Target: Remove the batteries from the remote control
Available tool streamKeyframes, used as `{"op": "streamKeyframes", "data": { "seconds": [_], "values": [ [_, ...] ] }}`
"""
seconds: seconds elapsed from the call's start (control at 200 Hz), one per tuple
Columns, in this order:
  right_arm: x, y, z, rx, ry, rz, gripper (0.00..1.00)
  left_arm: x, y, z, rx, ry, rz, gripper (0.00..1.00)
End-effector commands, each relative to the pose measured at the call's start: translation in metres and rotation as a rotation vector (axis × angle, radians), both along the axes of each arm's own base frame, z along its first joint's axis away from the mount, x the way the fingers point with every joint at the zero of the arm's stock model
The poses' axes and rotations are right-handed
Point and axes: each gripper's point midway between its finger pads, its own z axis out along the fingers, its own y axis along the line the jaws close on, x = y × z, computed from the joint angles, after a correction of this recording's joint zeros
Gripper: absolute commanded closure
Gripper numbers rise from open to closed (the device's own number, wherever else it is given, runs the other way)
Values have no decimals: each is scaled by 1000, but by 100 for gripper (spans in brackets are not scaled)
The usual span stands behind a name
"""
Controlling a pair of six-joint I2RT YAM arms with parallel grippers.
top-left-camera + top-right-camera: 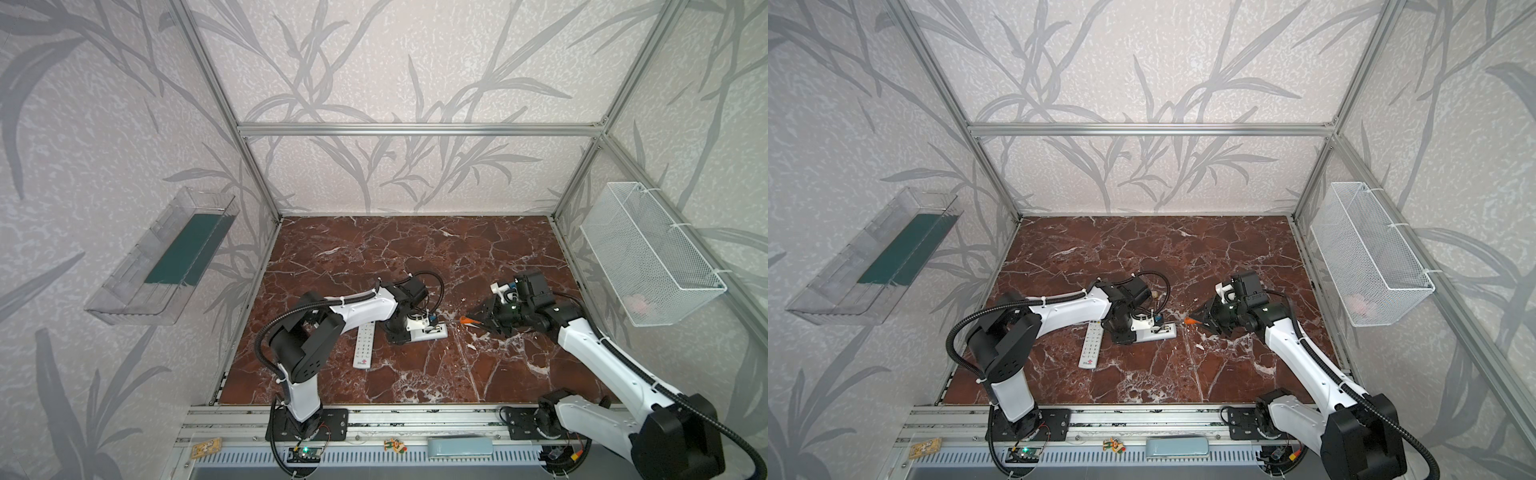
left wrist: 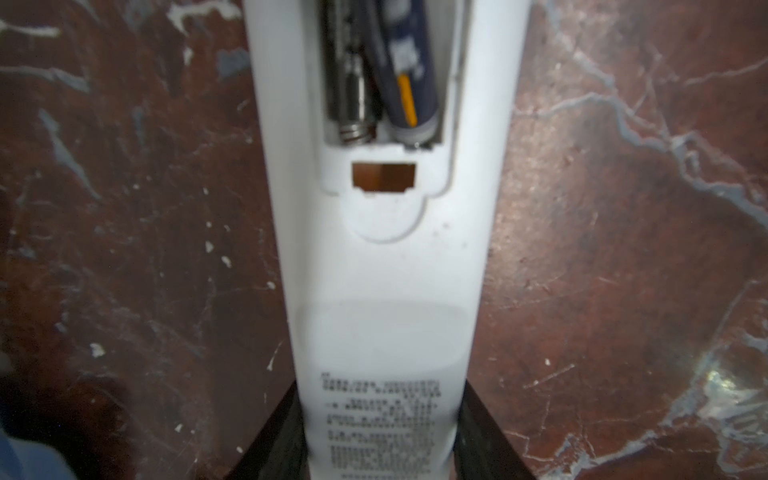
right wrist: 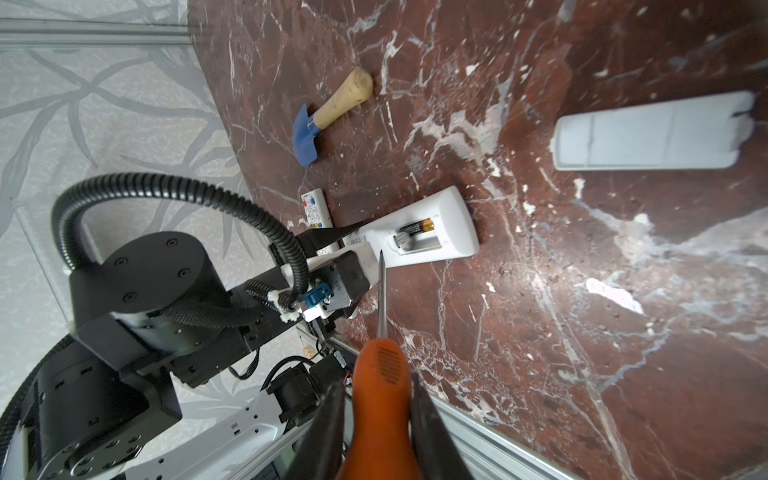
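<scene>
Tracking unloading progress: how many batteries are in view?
2, both in the open compartment of the held remote: a dark battery against the spring, and beside it a navy battery with a yellow stripe. Others may be hidden.

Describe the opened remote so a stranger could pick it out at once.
On the red marble table, find the left arm's end effector. The white remote it clamps lies back-up with its bay uncovered and batteries showing; the neighbouring remote lies buttons-up.
</scene>
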Motion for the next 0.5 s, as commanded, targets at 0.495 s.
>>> {"op": "streamKeyframes", "data": {
  "seconds": [0.495],
  "values": [
    [0, -21, 28, -194, -148, 82, 100, -3, -17, 15, -63, 57, -6, 81]
  ]
}}
